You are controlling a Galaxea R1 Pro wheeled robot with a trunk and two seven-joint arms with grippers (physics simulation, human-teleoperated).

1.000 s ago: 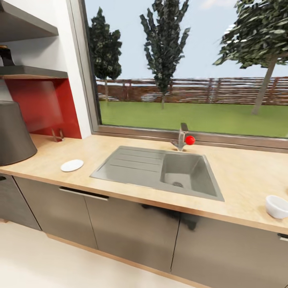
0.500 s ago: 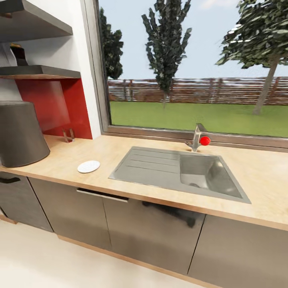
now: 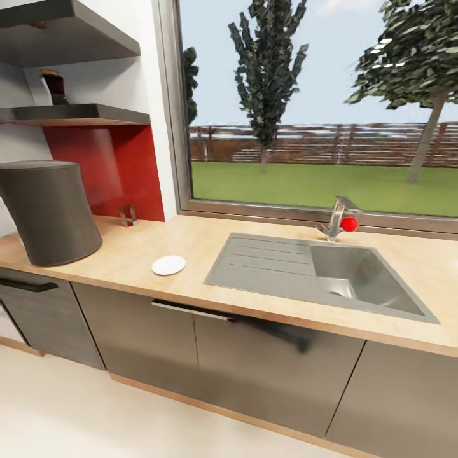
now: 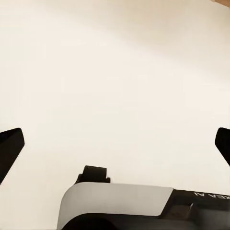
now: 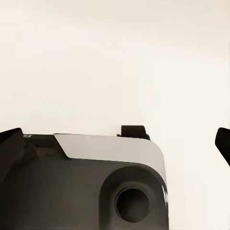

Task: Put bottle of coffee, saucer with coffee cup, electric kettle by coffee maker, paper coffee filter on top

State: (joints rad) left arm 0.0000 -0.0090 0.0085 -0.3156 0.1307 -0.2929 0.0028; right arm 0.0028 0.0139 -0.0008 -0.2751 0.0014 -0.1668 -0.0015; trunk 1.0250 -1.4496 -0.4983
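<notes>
The dark grey coffee maker [image 3: 52, 213] stands at the left end of the beige countertop [image 3: 210, 238]. The white saucer [image 3: 168, 264] lies flat between it and the sink, close to the front edge. On the thin black kitchen shelf [image 3: 89, 114] above stands the bottle of coffee [image 3: 57, 88]. The coffee cup and the electric kettle are out of view. My left gripper [image 4: 115, 148] and my right gripper [image 5: 115, 146] are open over the pale floor, holding nothing.
A grey steel sink [image 3: 318, 273] with a red-knobbed tap [image 3: 340, 222] is set into the worktop under the window. A thicker dark shelf [image 3: 70, 32] hangs above the thin one. A small metal stand [image 3: 127, 216] sits by the red backsplash. Grey cabinet fronts [image 3: 242, 356] run below.
The camera has swung left, so the whole picture has shifted right. The coffee maker and the shelf have come further into view, and the white cup has left the right edge.
</notes>
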